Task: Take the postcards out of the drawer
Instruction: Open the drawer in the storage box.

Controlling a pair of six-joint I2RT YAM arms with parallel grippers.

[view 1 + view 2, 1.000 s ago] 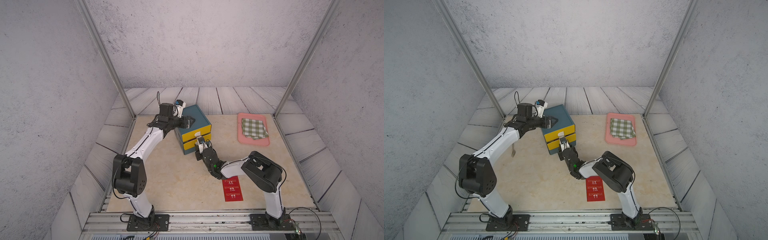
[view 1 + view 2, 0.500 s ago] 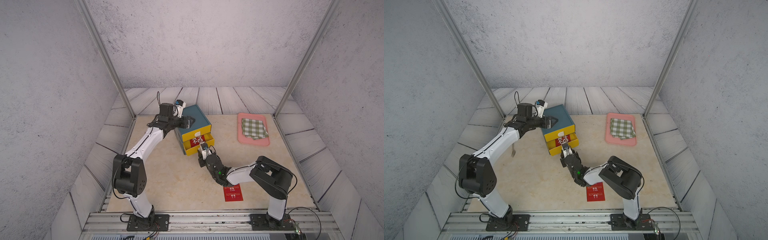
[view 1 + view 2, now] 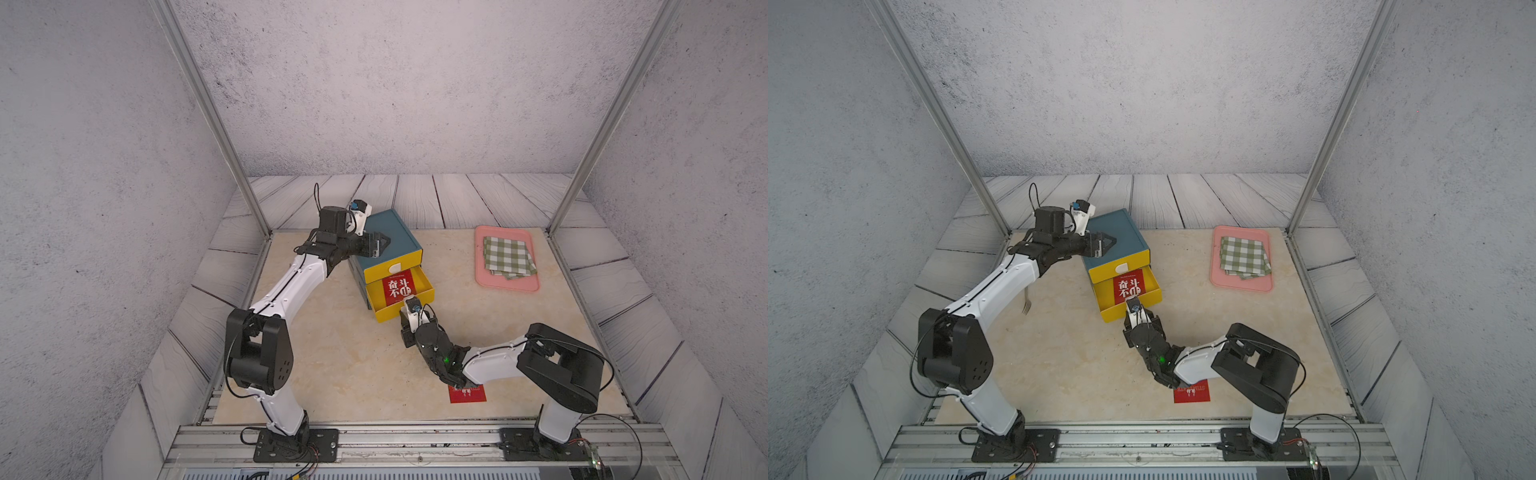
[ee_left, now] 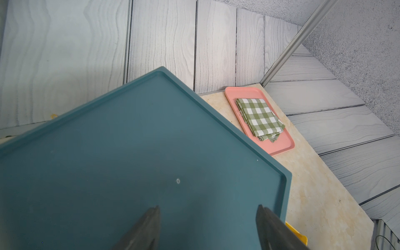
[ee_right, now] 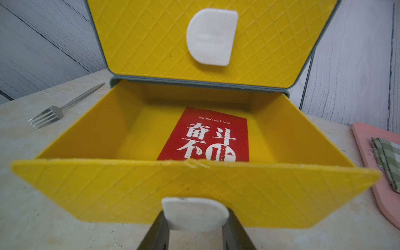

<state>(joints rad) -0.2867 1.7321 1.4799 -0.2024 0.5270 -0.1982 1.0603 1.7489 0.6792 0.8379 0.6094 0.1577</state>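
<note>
Now the drawer (image 3: 384,312) has slid out, leaving its postcard (image 3: 400,287) reachable inside.
Right claw (image 5: 195,218) clamps the handle (image 5: 194,207); left claw (image 4: 207,207) gapes over the cabinet (image 4: 129,151); another postcard (image 3: 467,395) lies on the table (image 3: 332,365), 5 o'clock of the drawer.

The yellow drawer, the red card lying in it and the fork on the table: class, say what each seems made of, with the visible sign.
The yellow drawer: probably moulded plastic, matt; even colour, embossed diamond pattern.
The red card: thin card or paper; lies flat, printed white lettering.
The fork: metal, likely steel, satin; silvery grey, soft sheen.
</note>
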